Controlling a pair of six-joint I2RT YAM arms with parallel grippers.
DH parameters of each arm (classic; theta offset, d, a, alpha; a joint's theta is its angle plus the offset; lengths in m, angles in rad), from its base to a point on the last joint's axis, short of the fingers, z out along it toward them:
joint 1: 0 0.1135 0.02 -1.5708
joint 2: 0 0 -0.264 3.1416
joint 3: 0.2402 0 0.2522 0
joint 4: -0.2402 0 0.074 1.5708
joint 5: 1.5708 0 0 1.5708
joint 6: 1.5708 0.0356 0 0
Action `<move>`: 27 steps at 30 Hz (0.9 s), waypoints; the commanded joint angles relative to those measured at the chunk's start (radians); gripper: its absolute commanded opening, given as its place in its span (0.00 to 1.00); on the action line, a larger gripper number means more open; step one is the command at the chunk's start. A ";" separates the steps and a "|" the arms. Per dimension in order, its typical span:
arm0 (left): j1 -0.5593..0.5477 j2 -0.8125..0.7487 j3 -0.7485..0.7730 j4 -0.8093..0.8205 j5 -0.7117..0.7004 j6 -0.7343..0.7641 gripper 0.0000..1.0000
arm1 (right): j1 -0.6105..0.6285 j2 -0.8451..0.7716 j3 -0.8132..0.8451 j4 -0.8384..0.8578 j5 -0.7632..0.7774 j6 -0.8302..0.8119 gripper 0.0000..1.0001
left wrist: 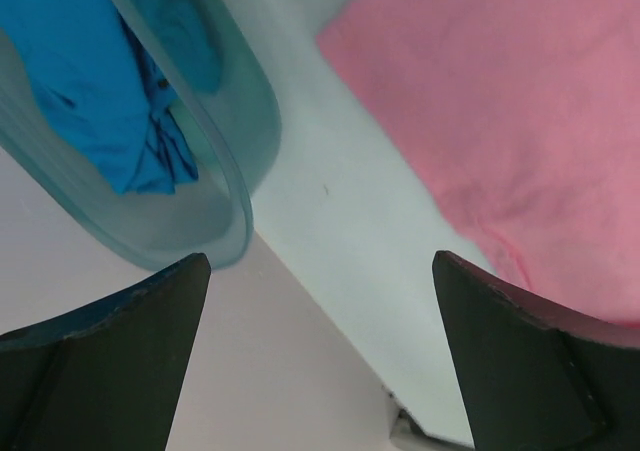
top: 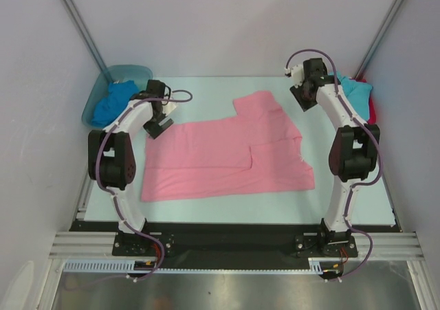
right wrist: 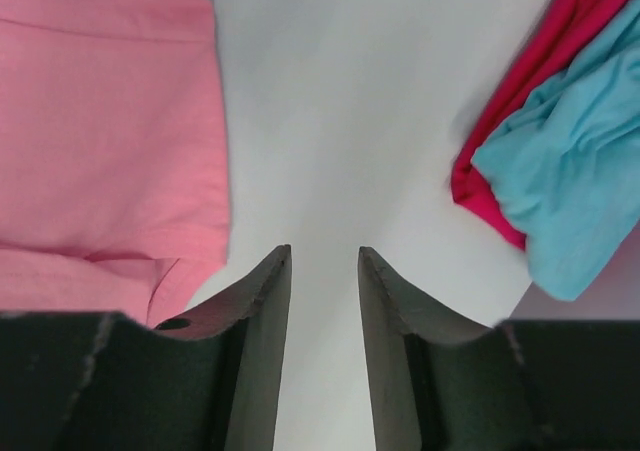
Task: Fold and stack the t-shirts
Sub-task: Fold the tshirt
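**A:** Where do the fingers stand?

**B:** The left fingers [left wrist: 110,351] are spread wide with nothing between them. The right fingers [right wrist: 250,341] sit close together with a narrow gap showing, and they are empty too.

**A:** And the cloth from there?

**B:** The pink t-shirt [top: 227,162] lies flat in the middle of the surface [top: 206,93]. Its far-left corner is just beside the left fingers, on their right. The right fingers hover off the shirt's far-right side, with bare surface between them and the pink edge to their left.

**A:** So which is nearer?

**B:** The left fingers, I judge.

**A:** Long axis?

**B:** It runs left to right across the surface. One sleeve juts toward the far side near the right end, so I take the neck end to point right and the hem left. I cannot make out the collar itself.

**A:** The others?

**B:** The royal blue t-shirt [top: 113,104] is bunched in the tub [top: 120,71] at the far left. The turquoise t-shirt [top: 354,86] lies heaped on the red t-shirt [top: 372,107] at the far right.
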 commanded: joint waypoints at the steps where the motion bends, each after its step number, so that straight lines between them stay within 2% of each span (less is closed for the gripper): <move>1: -0.002 0.048 0.135 0.131 0.052 -0.063 1.00 | 0.005 0.015 0.123 0.055 0.052 -0.037 0.41; 5: -0.002 0.125 0.322 0.036 0.092 -0.211 1.00 | -0.031 0.157 0.373 -0.076 -0.080 0.096 0.39; 6: -0.002 0.133 0.383 0.016 0.111 -0.244 1.00 | -0.052 0.183 0.391 -0.088 -0.188 0.177 0.38; 8: -0.002 0.142 0.430 -0.025 0.147 -0.310 1.00 | -0.069 0.252 0.420 -0.093 -0.276 0.240 0.37; 9: -0.002 0.141 0.431 -0.027 0.159 -0.319 1.00 | -0.072 0.276 0.432 -0.096 -0.331 0.282 0.37; 17: 0.001 0.116 0.373 -0.051 0.179 -0.315 0.99 | -0.009 0.424 0.553 -0.076 -0.436 0.334 0.36; 22: -0.001 0.102 0.316 -0.051 0.156 -0.309 1.00 | -0.006 0.433 0.567 0.079 -0.471 0.389 0.36; 27: -0.001 0.078 0.303 -0.051 0.109 -0.281 1.00 | -0.014 0.441 0.566 0.238 -0.403 0.441 0.35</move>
